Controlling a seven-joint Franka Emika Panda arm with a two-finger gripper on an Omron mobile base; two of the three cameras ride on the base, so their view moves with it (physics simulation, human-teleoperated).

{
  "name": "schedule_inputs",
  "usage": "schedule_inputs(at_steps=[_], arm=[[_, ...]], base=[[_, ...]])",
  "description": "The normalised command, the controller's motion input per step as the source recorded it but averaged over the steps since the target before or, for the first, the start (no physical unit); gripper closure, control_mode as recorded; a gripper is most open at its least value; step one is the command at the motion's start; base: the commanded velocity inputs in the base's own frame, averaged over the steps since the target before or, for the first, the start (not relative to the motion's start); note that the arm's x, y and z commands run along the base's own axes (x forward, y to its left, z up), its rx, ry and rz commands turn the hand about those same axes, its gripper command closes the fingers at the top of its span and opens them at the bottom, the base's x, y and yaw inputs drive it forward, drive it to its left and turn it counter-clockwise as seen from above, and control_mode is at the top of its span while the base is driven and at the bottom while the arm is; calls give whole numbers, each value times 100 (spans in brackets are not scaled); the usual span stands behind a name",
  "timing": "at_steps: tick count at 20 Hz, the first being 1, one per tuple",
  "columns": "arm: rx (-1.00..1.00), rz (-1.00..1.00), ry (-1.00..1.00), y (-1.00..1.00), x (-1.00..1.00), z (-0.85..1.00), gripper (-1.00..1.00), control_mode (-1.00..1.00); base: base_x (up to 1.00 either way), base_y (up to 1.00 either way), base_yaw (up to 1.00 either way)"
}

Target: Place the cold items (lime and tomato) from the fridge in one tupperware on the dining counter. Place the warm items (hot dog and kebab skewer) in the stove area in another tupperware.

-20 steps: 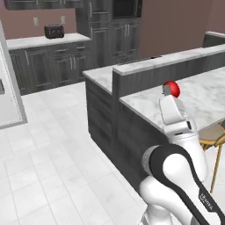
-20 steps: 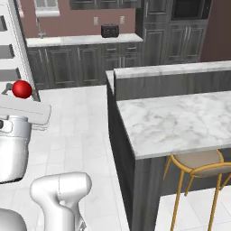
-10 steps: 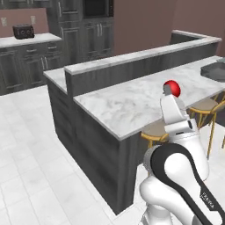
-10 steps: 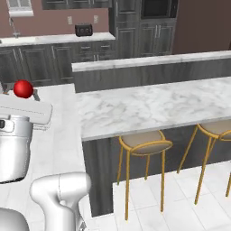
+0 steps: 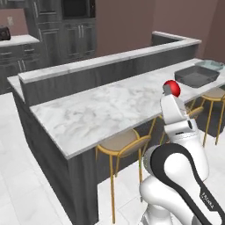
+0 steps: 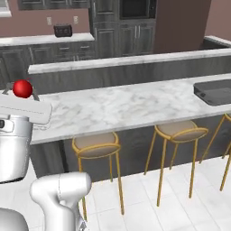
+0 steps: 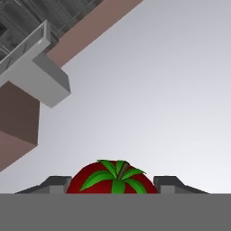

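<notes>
Tomato, round and red with a green leafy stem [image 7: 114, 178], sits between the two dark finger tips of the gripper [image 7: 113, 184], which is closed on it; in the hand view a finger [image 7: 54, 184] shows on each side of the fruit, against a pale ceiling and a brown wall. From the left base view the same red ball [image 5: 172, 88] rides at the top of the raised white arm, above the near edge of the white marbled dining counter [image 5: 105, 107]. From the right base view it [image 6: 22, 89] is held high at the left, over the arm's white link.

Far along the counter lies a shallow dark grey rectangular tupperware [image 5: 196, 76], seen also at the right edge of the right base view [image 6: 214, 91]; whether anything lies in it I cannot tell. Just behind it in the left base view is a second, paler, clear tray [image 5: 210, 65], contents equally unclear.

Gold-legged stools with tan round seats [image 6: 96, 145] stand tucked under the counter's overhang. A black toaster [image 6: 63, 30] rests on the back worktop.
</notes>
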Motion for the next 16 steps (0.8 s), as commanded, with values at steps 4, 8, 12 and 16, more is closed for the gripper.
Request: schedule_inputs(at_steps=[4, 8, 12, 16], arm=[[0, 0, 0, 0, 0, 0, 100, 100], [0, 0, 0, 0, 0, 0, 100, 100], [0, 0, 0, 0, 0, 0, 100, 100], [0, 0, 0, 0, 0, 0, 100, 100]], base=[[36, -100, 0], [30, -100, 0], [31, -100, 0], [37, -100, 0]])
